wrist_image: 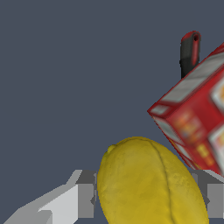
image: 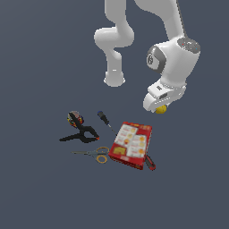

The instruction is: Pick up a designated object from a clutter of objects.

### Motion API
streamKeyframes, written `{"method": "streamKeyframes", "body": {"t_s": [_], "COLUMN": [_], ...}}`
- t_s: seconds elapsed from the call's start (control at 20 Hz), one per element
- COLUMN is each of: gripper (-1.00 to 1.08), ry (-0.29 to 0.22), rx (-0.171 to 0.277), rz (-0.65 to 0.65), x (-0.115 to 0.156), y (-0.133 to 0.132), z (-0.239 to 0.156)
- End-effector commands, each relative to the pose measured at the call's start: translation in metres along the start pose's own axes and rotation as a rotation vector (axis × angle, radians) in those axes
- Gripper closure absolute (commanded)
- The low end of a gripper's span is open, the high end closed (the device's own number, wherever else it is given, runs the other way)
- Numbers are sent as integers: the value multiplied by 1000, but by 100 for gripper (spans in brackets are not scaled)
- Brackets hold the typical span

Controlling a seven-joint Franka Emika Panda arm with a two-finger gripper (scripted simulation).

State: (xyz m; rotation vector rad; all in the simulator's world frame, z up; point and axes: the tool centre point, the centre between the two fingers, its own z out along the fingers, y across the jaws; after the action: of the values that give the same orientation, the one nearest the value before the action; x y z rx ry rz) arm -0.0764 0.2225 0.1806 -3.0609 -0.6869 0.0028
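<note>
Exterior view: white arm bending down from above, claw (image: 160, 106) pinching yellow fruit (image: 161, 108), seemingly lifted off dark bench (image: 40, 192), well apart from clutter. Wrist view: fruit (wrist_image: 151, 183) filling gap between fingers (wrist_image: 85, 200). Red box (image: 131, 145), red-and-black tool handle, scissors (image: 96, 154), clamp (image: 82, 135), screwdriver (image: 105, 120) lying untouched. Pick apparently near done; raising likely remaining.

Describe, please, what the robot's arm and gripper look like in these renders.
The arm is glossy white, built of rounded tubular links on a flared round base. Its wrist bears dark grey round caps. The gripper has a white blocky body; the wrist view shows angular light grey fingers. No cables show.
</note>
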Motion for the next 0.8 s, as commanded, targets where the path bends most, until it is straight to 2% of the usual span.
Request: {"method": "streamKeyframes", "body": {"t_s": [0.0,0.75], "gripper": [108,108], "ry": [0,0], "rx": [1,-1], "rz": [-1,1], "x": [10,68], "y": [11,75], "z": [-23,-145]}}
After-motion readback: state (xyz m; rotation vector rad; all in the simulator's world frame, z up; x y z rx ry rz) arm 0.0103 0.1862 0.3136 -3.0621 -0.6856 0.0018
